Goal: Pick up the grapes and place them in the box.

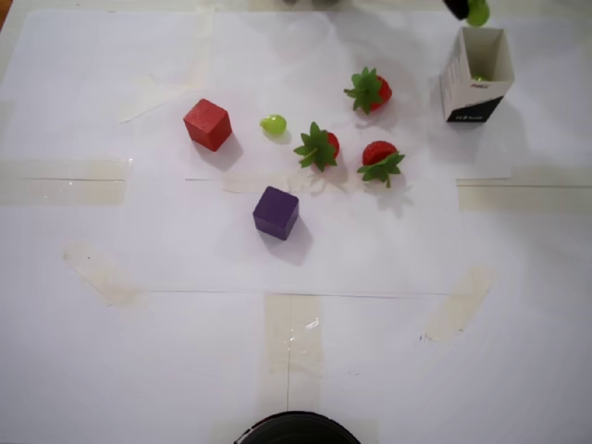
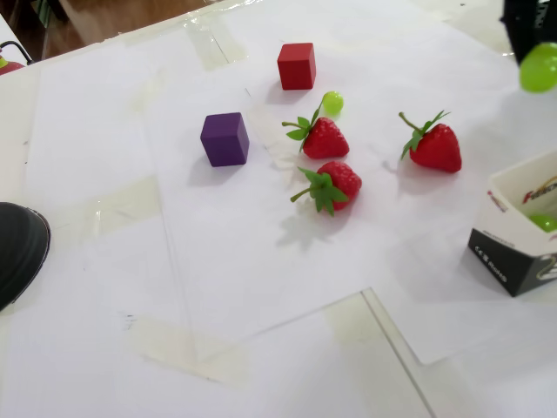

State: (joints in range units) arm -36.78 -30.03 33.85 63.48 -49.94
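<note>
My gripper (image 1: 465,8) is at the top right edge of the overhead view, mostly cut off. It holds a light-green grape (image 1: 478,11) in the air just beyond the white box (image 1: 465,72). In the fixed view the gripper (image 2: 527,48) has the grape (image 2: 540,68) at its tip, above the box (image 2: 509,235). Another grape (image 1: 478,79) lies inside the box and also shows in the fixed view (image 2: 545,222). A third grape (image 1: 274,124) lies on the paper between the red cube and a strawberry; in the fixed view this grape (image 2: 332,103) is right of the red cube.
Three red strawberries (image 1: 370,92) (image 1: 319,146) (image 1: 380,160) lie left of the box. A red cube (image 1: 207,124) and a purple cube (image 1: 276,212) stand further left. A dark round object (image 1: 296,429) sits at the near edge.
</note>
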